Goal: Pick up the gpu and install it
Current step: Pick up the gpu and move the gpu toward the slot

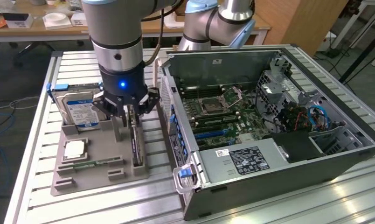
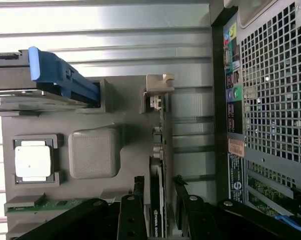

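Slatted worktop (image 1: pixel 32 154), open computer case (image 1: pixel 268 179) just beside grey parts tray (image 1: pixel 94 179), hard drive (image 1: pixel 81 109) upright at one end, gpu (image 1: pixel 136 144) on edge in a tray slot, long axis parallel to case, bracket (image 2: pixel 159 87) toward hard-drive end, open claw (image 1: pixel 133 119) straddling it.

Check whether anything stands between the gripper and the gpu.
Nothing visible does. The open gripper hangs directly over the gpu, which stands on edge in the gray tray. In the wrist view its fingers flank the card's top edge, with only bare gaps between them and the card.
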You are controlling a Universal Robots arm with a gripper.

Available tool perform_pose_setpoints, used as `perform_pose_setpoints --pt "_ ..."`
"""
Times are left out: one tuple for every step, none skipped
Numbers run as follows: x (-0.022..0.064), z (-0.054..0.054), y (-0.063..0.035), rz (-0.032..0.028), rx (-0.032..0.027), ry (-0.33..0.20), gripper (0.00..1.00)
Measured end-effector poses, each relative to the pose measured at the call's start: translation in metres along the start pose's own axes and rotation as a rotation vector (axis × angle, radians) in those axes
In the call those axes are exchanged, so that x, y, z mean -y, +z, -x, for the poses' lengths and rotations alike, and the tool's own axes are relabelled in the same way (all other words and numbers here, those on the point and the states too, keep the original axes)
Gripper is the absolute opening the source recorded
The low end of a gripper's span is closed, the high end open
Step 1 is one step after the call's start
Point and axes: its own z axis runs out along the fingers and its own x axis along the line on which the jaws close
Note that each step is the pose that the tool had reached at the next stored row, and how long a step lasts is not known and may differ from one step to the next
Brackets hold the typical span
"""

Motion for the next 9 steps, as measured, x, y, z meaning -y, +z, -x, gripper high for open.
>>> perform_pose_setpoints --pt "0.0001 -0.0001 0.0016 -0.0006 0.0000 0.000 0.36" --pt "0.0002 -0.0001 0.0031 -0.0014 0.0001 0.000 0.36" --pt "0.0003 -0.0002 0.0042 -0.0024 0.0001 0.000 0.36" --pt "0.0008 -0.0002 0.0049 -0.0040 0.0002 0.000 0.36" --pt "0.0012 -0.0002 0.0054 -0.0064 0.0004 0.000 0.36" --pt "0.0013 -0.0002 0.0054 -0.0077 0.0004 0.000 0.36" --pt "0.0013 -0.0002 0.0055 -0.0077 0.0004 0.000 0.36" --pt "0.0013 -0.0001 0.0055 -0.0078 0.0004 0.000 0.36" --pt "0.0013 -0.0001 0.0054 -0.0078 0.0004 0.000 0.36"
